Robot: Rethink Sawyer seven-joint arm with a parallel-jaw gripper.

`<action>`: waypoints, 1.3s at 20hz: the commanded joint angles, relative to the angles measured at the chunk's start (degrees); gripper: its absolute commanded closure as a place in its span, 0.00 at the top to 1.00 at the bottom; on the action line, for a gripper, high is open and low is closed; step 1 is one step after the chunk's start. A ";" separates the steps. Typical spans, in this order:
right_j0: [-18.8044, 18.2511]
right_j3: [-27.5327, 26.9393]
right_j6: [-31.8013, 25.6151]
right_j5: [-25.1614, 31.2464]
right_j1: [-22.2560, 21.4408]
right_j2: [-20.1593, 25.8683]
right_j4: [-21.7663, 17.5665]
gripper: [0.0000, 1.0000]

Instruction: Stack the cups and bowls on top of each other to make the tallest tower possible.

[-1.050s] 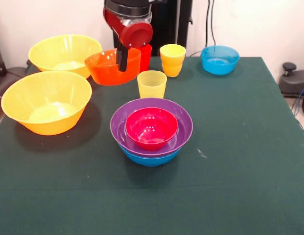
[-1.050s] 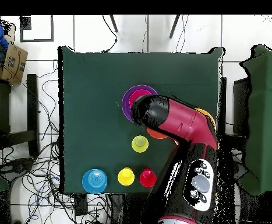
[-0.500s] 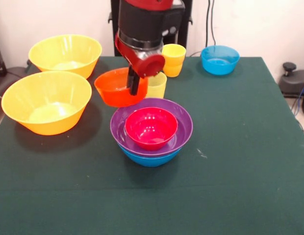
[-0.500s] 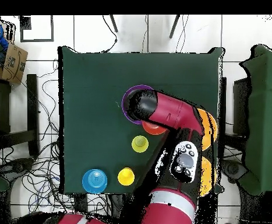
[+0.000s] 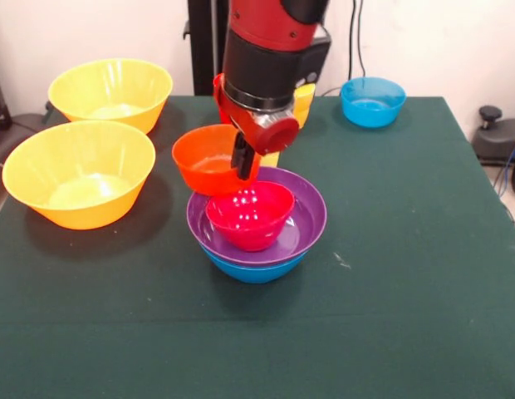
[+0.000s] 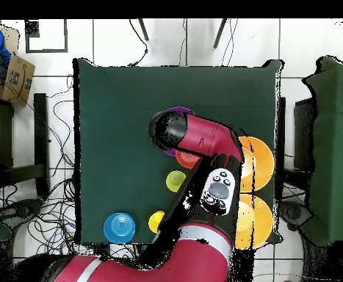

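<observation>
Orange-red glossy plastic bowl point(image 5: 209, 158) hangs above the green-covered table point(image 5: 390, 291), clamped at its rim by the black pincer point(image 5: 241, 158) of the red and black arm point(image 5: 270, 58); it sits just beside and partly over the far-left rim of the tower point(image 5: 256, 224). That tower is a small pink-red bowl point(image 5: 251, 214) nested in a wide purple bowl point(image 5: 303, 220), itself in a medium blue bowl point(image 5: 253, 268). From the front, two large yellow-orange bowls point(image 5: 79, 170) stand side by side at the left, a light-blue bowl point(image 5: 372, 100) rests at the far right corner, and the cups behind the arm are mostly hidden. Looking down from overhead, the arm covers most of the tower, leaving only a purple edge, but a pale yellow tumbler point(image 6: 175, 180) and an orange-yellow tumbler point(image 6: 156, 220) show clearly, the latter near the light-blue bowl.
</observation>
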 commanded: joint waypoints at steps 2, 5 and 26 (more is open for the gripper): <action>2.43 -11.75 10.64 6.52 5.71 2.68 2.63 0.00; 2.97 -16.37 11.57 10.85 7.05 1.27 3.17 0.00; 3.99 -24.62 11.03 19.22 9.68 -2.55 5.92 0.00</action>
